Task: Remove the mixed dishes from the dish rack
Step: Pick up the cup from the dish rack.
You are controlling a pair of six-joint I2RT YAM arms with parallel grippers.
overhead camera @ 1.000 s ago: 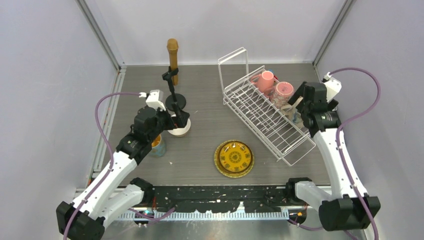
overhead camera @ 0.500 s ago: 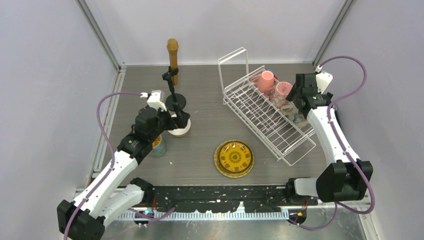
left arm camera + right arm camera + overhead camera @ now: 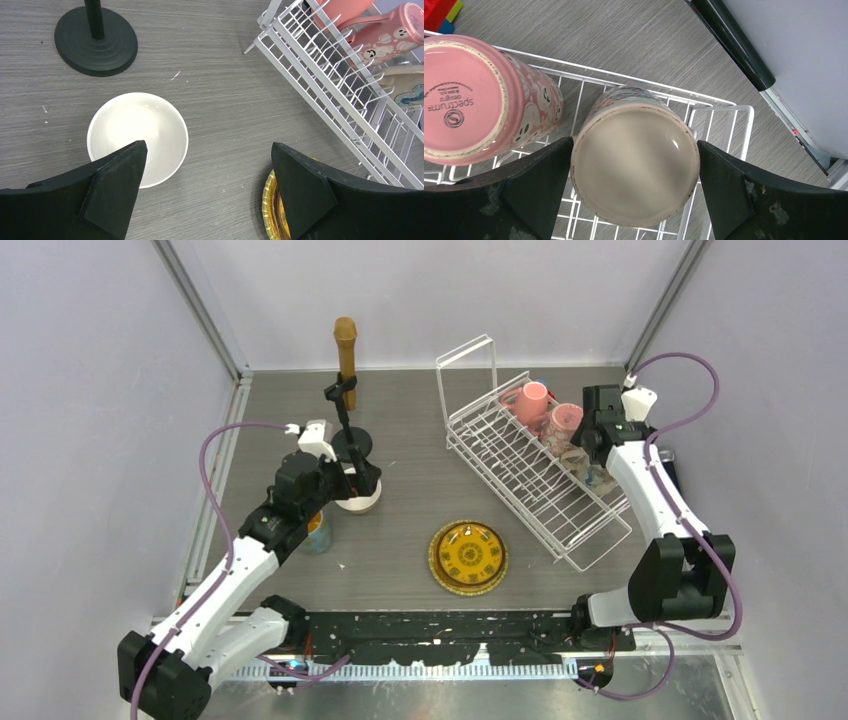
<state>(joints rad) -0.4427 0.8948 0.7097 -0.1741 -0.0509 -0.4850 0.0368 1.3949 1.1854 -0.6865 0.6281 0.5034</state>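
Note:
The white wire dish rack [image 3: 520,475] stands at the right. Two pink mugs [image 3: 530,400] [image 3: 567,420] lie at its far end. In the right wrist view a beige mug [image 3: 636,165] sits base up in the rack [image 3: 724,107] beside a pink mug [image 3: 464,100]. My right gripper [image 3: 635,145] is open, with one finger on each side of the beige mug, at or almost at its wall. My left gripper [image 3: 209,150] is open and empty above the table, between a white bowl [image 3: 145,130] and the yellow patterned plate [image 3: 468,557]. A yellow-lined cup [image 3: 316,530] stands under the left arm.
A brown microphone [image 3: 345,350] on a black stand, whose base [image 3: 95,42] is near the bowl, stands at the back left. The rack's tall wire loop [image 3: 467,365] rises at its far end. A black rail [image 3: 734,45] and the wall lie just right of the rack.
My right arm has swung in toward the rack's far end, and its open gripper has come down around the beige mug. The left arm has barely moved.

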